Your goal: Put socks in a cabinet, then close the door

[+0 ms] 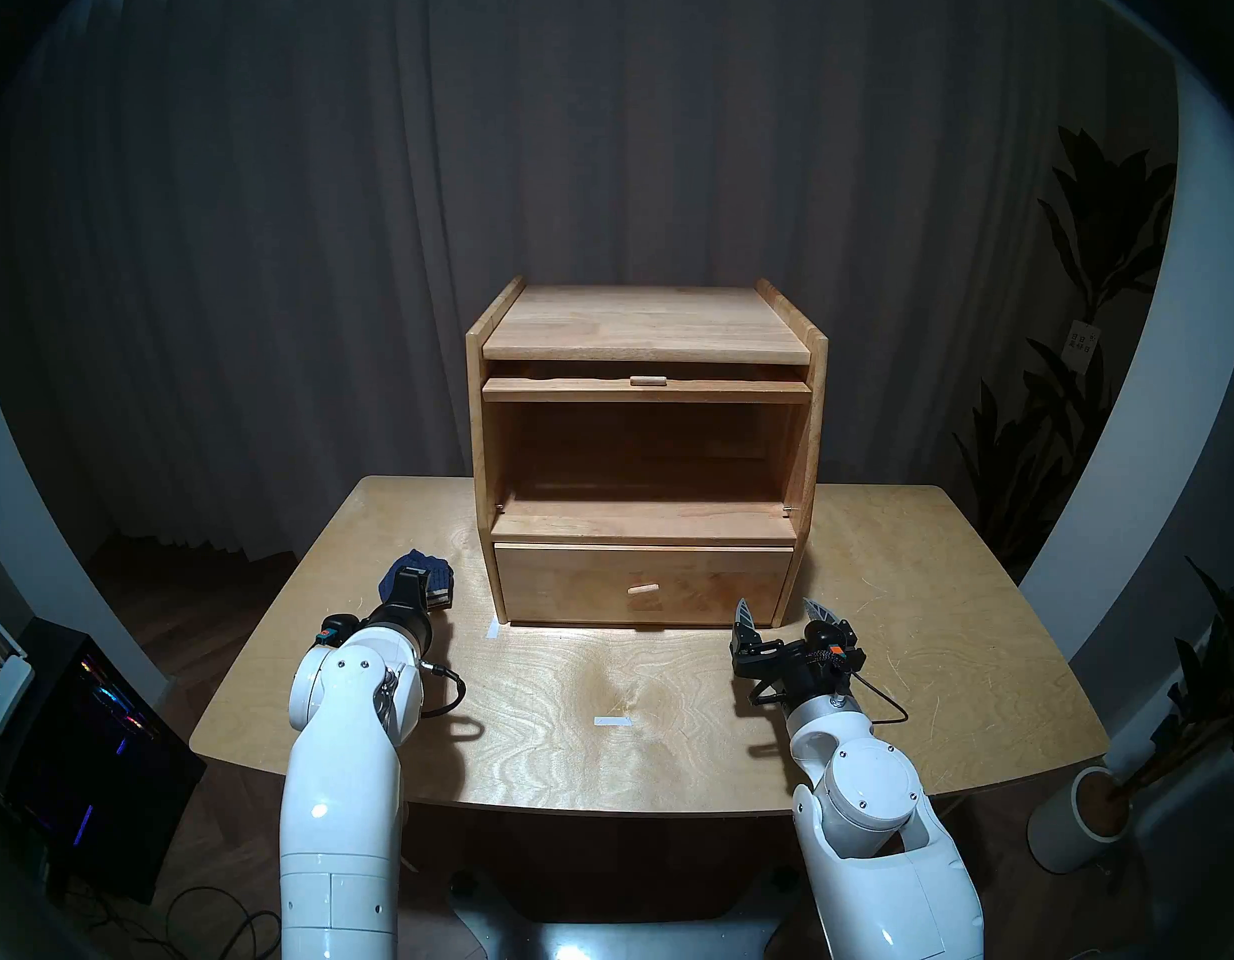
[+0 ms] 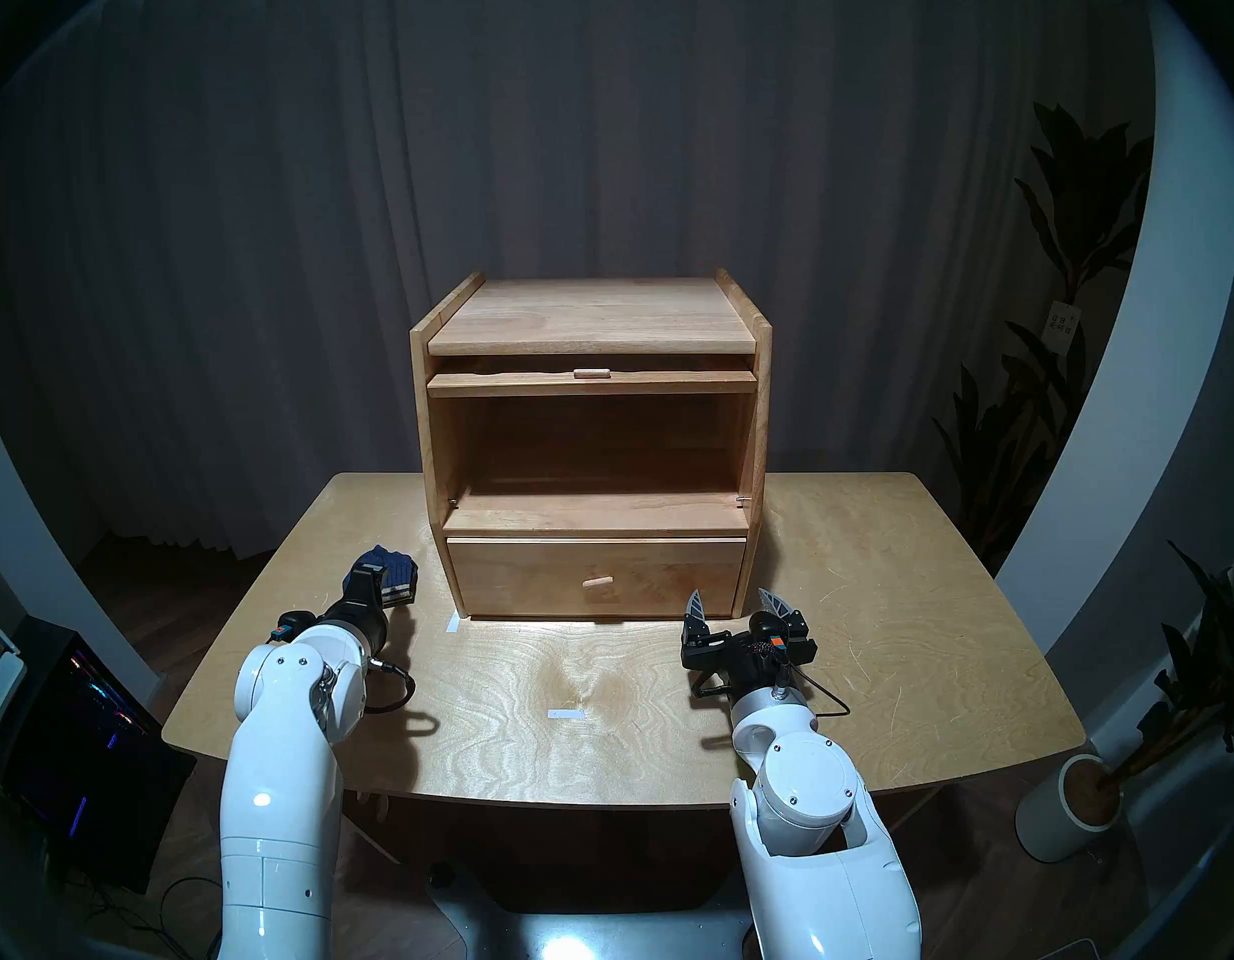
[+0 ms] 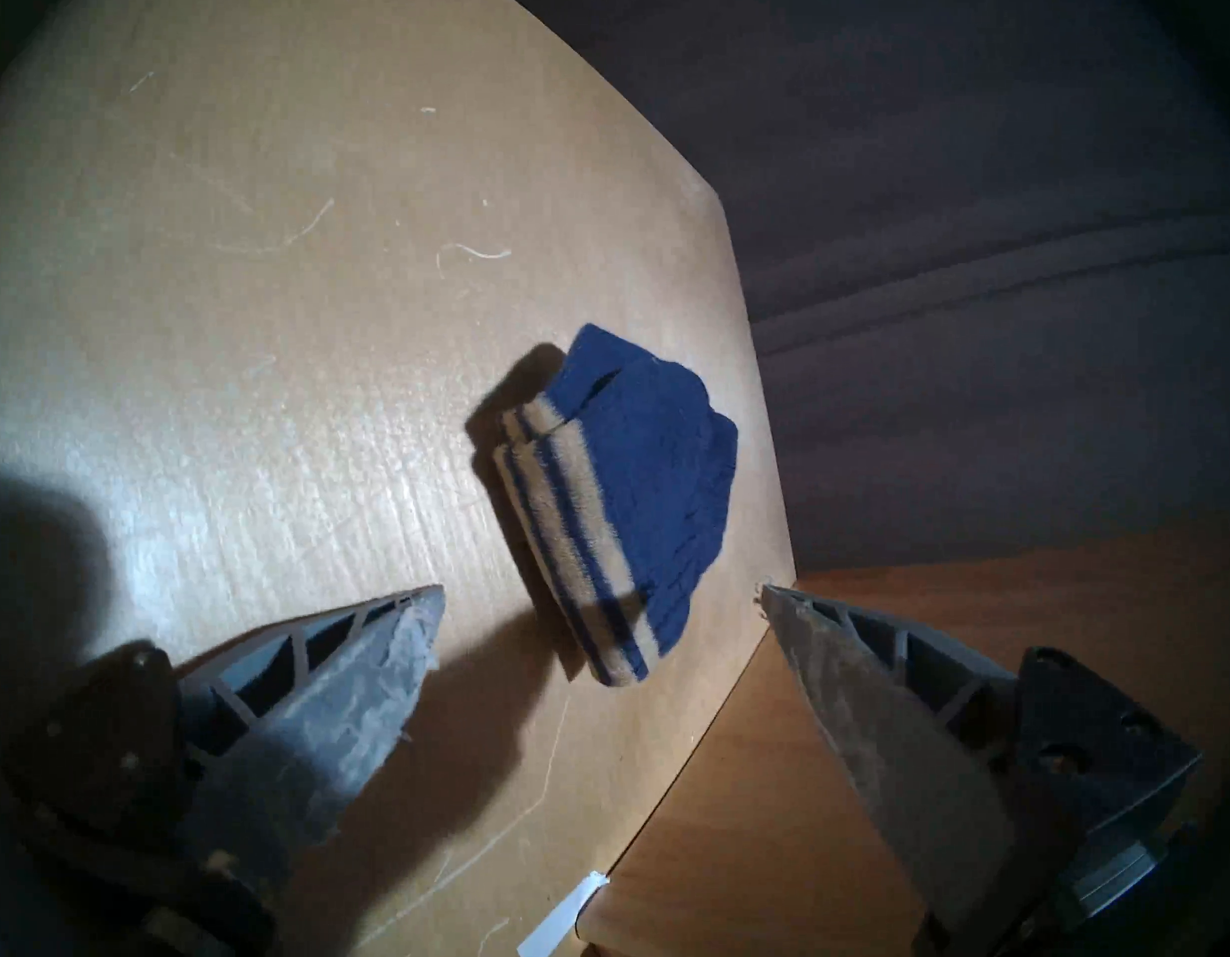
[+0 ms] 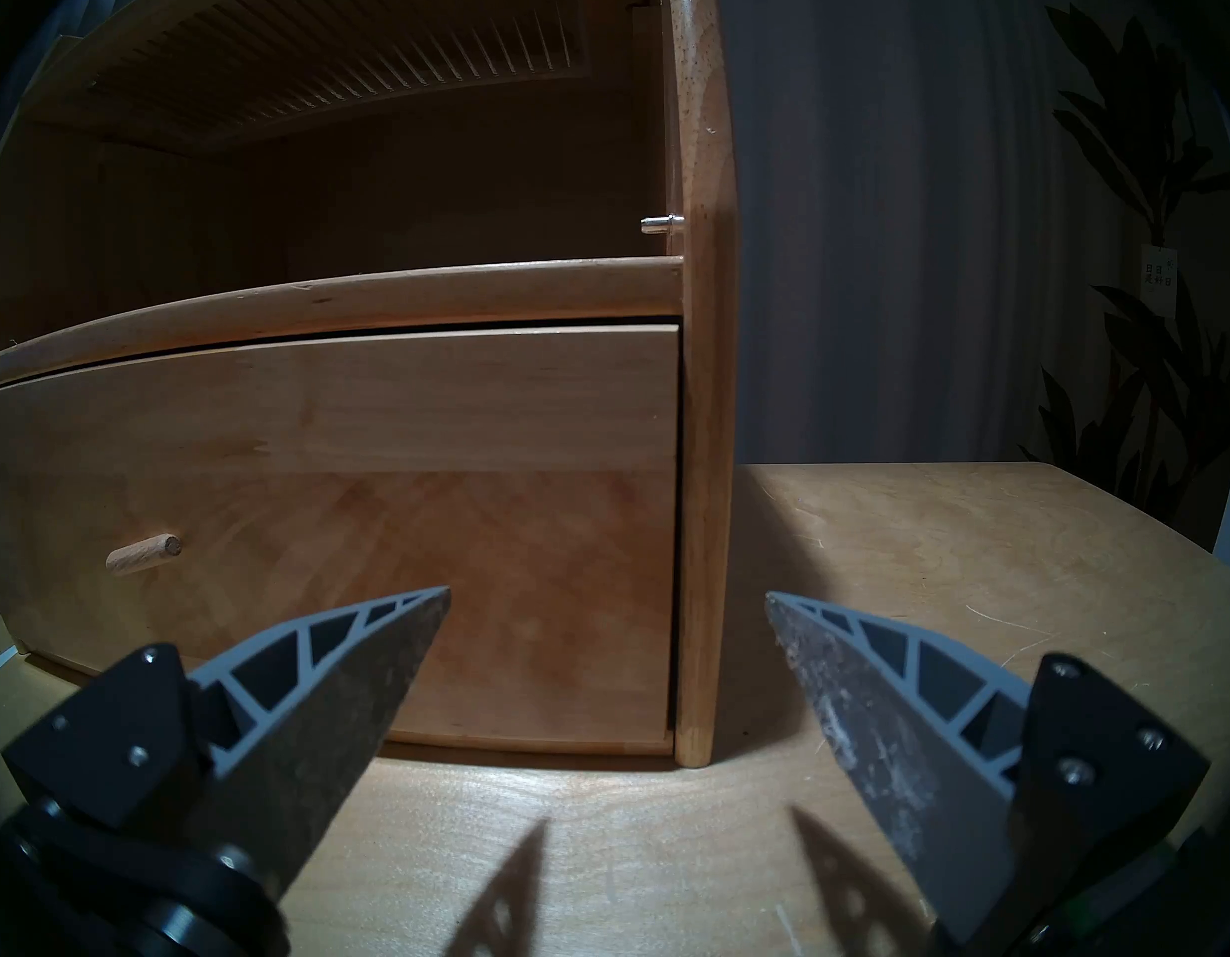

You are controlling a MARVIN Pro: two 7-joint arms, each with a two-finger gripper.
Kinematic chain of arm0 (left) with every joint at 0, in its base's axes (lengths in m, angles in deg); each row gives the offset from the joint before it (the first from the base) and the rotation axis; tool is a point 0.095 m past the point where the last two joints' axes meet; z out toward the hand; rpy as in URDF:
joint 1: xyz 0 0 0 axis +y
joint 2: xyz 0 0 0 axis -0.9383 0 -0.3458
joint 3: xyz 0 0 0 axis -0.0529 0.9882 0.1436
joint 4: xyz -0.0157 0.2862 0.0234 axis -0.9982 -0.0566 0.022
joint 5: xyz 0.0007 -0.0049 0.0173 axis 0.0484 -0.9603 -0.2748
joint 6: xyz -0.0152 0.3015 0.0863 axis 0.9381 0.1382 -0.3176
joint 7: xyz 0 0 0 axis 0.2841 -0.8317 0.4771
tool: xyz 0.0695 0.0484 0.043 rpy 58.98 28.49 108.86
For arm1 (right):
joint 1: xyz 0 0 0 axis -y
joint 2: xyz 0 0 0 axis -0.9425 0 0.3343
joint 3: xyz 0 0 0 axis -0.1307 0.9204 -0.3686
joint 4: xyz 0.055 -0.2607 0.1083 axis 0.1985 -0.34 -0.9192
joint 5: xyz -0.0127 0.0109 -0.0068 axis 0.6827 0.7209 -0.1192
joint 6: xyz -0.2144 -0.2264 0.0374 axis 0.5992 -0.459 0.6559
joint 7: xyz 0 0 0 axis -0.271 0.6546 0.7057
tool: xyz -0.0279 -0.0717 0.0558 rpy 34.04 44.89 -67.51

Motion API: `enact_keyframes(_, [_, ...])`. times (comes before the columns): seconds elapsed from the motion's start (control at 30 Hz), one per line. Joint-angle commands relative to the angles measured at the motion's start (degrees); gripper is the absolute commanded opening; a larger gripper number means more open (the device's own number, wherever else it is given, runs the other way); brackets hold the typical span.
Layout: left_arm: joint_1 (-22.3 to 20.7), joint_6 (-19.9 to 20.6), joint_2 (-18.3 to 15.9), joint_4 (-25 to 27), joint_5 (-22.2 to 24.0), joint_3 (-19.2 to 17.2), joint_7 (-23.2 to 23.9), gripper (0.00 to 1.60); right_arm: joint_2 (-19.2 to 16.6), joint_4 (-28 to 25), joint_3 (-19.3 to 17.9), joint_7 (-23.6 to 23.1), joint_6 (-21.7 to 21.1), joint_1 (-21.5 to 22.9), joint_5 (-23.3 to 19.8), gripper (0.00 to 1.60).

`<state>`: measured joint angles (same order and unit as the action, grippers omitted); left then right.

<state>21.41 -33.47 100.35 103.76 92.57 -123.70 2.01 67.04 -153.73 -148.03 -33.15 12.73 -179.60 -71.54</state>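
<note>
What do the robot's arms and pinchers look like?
Both arms are glossy white, rounded shells with small screws. The wrists turn black, and a thin black cable loops off each. The left gripper and right gripper each have two pointed grey fingers with triangle cut-outs, like little leaves, and scuffed pads. A small orange block sits on each wrist.

Navy socks (image 3: 640,479) with tan and white stripes, honey-toned wooden cabinet (image 1: 645,328), pale swirling-grain plywood table (image 1: 877,626), grey curtain (image 1: 392,176), glossy white arms.
</note>
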Motion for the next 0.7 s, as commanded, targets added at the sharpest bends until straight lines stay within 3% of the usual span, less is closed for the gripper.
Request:
enact_keyframes(0.0, [-6.9,-2.2,-2.0,-3.9,1.9,-1.0,-6.2,1.6,0.0,-1.4,0.0,0.1,0.4,0.2,0.0,1.6])
enact_keyframes(0.27, [-11.8,-4.1,-3.8,-10.2,4.1,0.2,-9.5,1.6,0.0,-1.6,0.0,0.1,0.3,0.2,0.0,1.6])
enact_keyframes(0.4, [-17.3,-3.5,-3.5,-16.2,4.5,0.3,-12.1,1.6,0.0,-1.6,0.0,0.1,0.3,0.1,0.0,1.6])
enact_keyframes(0.5, [-17.0,-3.6,-3.4,-16.1,4.9,0.7,-12.5,1.6,0.0,-1.7,0.0,0.1,0.3,0.1,0.0,1.6])
enact_keyframes(0.63, [-18.1,-4.3,-3.2,-19.8,5.0,1.2,-10.7,1.6,0.0,-1.7,0.0,0.1,0.3,0.1,0.0,1.6])
enact_keyframes(0.67, [-18.1,-4.6,-3.3,-20.2,4.5,1.6,-10.1,0.06,0.0,-1.7,0.0,0.1,0.3,0.1,0.0,1.6])
